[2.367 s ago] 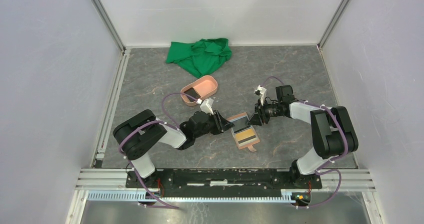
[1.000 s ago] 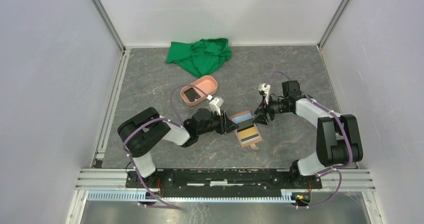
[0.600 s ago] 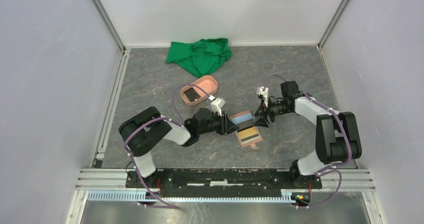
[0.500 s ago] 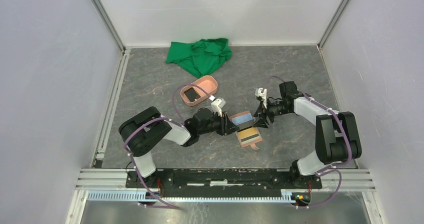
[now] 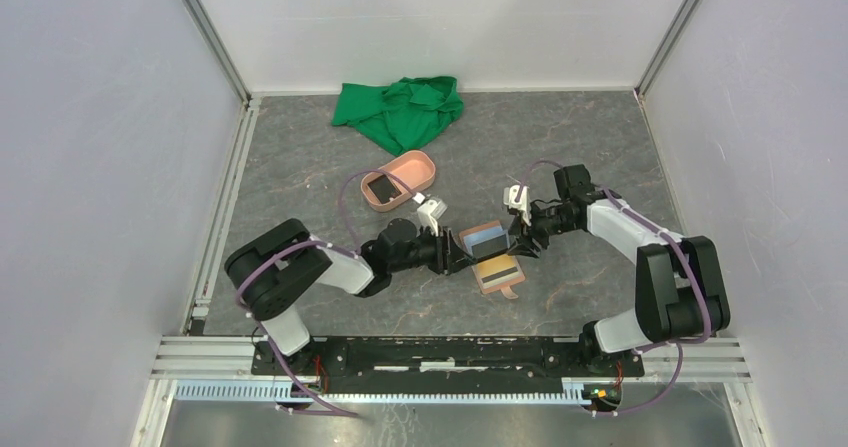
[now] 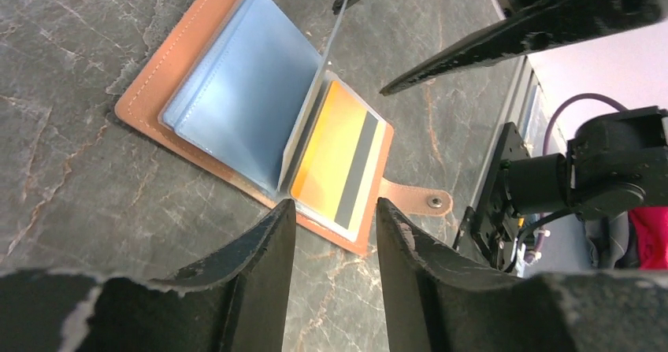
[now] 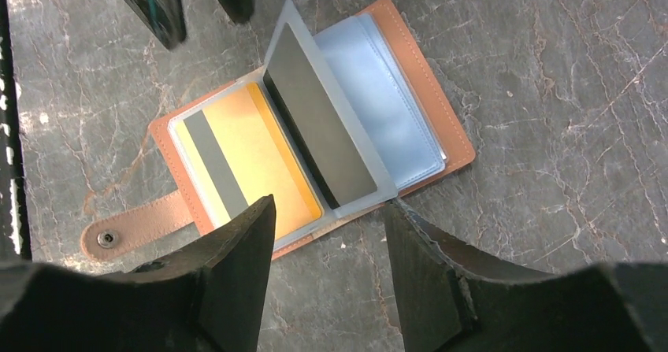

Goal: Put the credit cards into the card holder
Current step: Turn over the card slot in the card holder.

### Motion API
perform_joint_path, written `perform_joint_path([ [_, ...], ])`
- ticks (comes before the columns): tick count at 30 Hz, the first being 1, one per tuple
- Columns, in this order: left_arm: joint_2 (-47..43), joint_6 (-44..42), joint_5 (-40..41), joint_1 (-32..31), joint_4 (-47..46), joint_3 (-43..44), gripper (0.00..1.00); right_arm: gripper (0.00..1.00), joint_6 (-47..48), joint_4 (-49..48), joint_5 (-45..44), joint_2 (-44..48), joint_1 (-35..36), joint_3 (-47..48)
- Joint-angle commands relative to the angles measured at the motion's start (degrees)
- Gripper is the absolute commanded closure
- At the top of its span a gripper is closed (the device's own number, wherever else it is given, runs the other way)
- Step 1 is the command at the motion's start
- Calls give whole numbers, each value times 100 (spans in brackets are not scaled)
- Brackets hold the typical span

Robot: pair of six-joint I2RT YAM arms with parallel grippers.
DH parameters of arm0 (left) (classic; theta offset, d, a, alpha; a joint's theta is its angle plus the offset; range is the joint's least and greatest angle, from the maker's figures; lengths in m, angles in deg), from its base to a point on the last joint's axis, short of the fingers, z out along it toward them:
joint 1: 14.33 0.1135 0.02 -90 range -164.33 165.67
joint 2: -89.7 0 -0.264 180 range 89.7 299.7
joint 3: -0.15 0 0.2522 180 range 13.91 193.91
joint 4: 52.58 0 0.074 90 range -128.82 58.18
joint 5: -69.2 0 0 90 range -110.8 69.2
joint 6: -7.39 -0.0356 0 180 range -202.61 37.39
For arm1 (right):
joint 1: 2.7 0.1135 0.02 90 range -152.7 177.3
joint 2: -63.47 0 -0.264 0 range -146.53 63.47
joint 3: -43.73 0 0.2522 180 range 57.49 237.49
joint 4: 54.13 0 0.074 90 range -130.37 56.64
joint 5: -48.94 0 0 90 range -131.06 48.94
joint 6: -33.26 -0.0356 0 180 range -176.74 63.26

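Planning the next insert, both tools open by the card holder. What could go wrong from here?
1. The clear sleeve holding the dark card stands up, gripped by neither the left tool nor the right tool; it may flop onto the yellow card's side.
2. The card holder lies unpinned on the table; a push could slide it.

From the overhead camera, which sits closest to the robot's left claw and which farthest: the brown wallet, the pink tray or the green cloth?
From the left gripper, overhead view:
1. The card holder, lying open just right of the fingertips.
2. The pink tray, farther back on the table and slightly left.
3. The green cloth, crumpled by the back wall, well beyond the tray.
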Motion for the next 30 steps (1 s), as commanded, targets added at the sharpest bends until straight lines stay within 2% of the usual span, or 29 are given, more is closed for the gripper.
perform_joint_path([
  [1, -652, -205, 199, -12, -452, -322, 49, 42, 576, 99, -146, 249, 11, -126],
  [6, -1089, -255, 424, -1, -385, -554, 43, 44, 967, 385, -72, 233, 128, -148],
  [12, -1049, -277, 524, -4, -322, -497, 37, 45, 1308, 711, 53, 175, 172, -76],
  [24, -140, -281, -111, 5, -287, 271, 36, 48, 1891, 1188, 110, 84, 168, -23],
  [30, 191, -233, -503, -4, -300, 445, 39, 48, 1599, 877, -92, 178, 170, -107],
])
